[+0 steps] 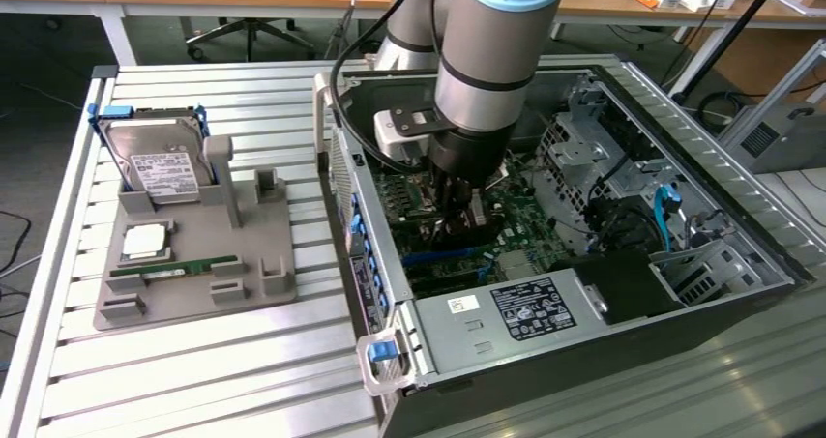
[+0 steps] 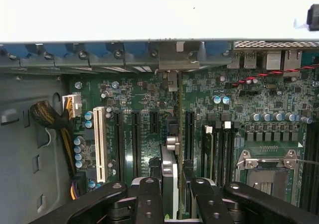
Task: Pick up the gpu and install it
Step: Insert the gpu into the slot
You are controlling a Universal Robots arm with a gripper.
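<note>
My gripper (image 2: 173,198) pinches the gpu (image 2: 171,170) edge-on inside the computer case (image 1: 339,158), just above the motherboard (image 2: 144,92) slots. I judge that if the card sits tilted or beside its slot, pressing down could bend it or damage the connector.

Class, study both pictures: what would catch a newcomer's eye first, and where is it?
The big arm reaching into the open case at the exterior view's right dominates. Its gripper pinches the gpu edge-on over the green motherboard slots. On the exterior view's left, a hard drive rests in a grey holder.
</note>
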